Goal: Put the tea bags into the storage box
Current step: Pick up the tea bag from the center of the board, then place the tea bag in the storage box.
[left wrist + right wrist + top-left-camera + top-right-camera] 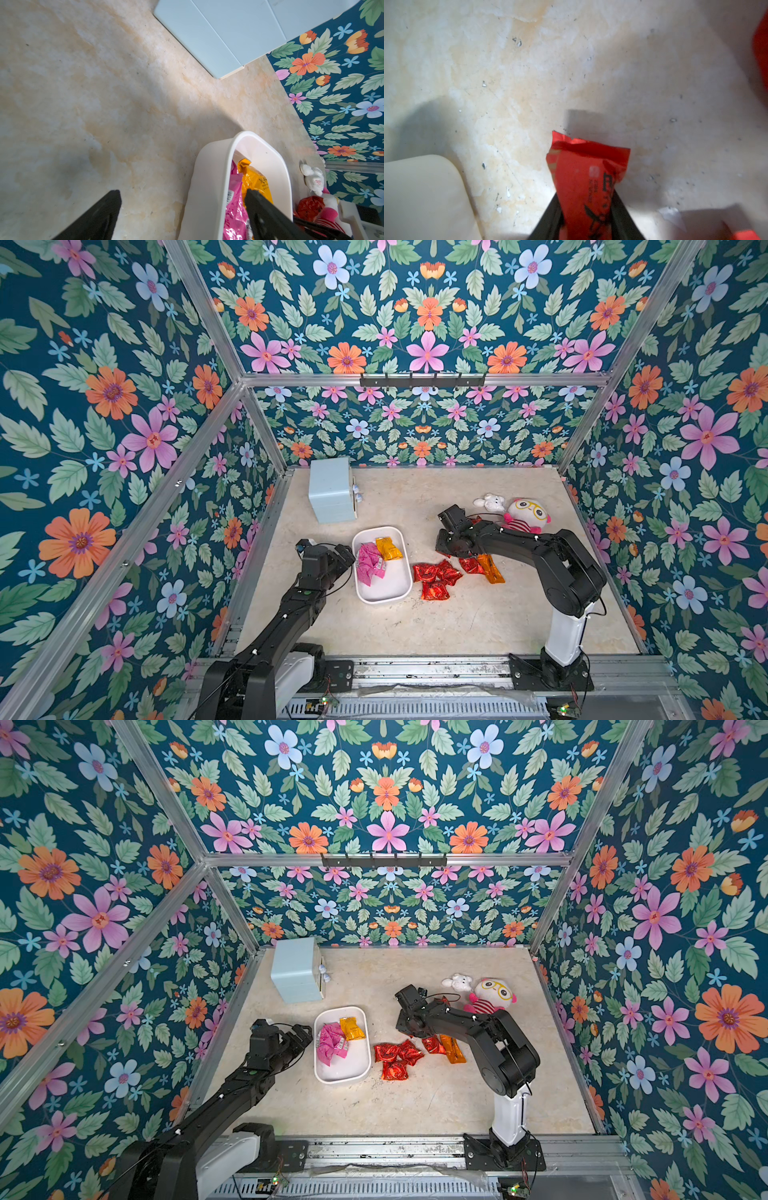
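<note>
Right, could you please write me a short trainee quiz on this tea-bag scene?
1. True or false: the storage box is empty.
2. The right end effector grips a tea bag of which colour? A pink, B red, C yellow.
3. Fill in: the left end effector stands ___.
Key: 1 false; 2 B; 3 open.

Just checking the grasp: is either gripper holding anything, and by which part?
The right gripper pinches a red tea bag by one end, its crimped far end sticking out. The left gripper is open and empty.
</note>
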`<act>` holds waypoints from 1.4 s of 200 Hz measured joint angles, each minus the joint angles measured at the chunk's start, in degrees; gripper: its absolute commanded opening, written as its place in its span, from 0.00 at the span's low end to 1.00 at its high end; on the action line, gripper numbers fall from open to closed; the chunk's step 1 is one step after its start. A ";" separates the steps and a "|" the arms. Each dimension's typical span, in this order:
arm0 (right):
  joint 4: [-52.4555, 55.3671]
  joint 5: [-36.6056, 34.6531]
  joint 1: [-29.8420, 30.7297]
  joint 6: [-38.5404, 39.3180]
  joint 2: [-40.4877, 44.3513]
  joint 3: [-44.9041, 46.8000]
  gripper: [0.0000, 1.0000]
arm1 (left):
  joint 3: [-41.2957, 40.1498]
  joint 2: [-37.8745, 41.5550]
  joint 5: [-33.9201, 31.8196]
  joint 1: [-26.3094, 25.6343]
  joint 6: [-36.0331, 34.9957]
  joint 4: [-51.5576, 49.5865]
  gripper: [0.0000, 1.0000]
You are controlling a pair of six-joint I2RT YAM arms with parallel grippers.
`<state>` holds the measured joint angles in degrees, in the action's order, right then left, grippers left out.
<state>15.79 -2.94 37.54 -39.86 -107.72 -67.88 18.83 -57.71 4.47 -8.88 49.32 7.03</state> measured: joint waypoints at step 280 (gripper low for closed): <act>3.67 7.56 18.80 12.24 0.68 -10.60 0.61 | 1.03 0.02 -0.09 0.00 1.31 -1.09 0.99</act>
<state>19.46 4.62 56.34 -27.62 -107.04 -78.48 19.86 -57.69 4.38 -8.88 50.63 5.93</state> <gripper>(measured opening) 0.604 0.993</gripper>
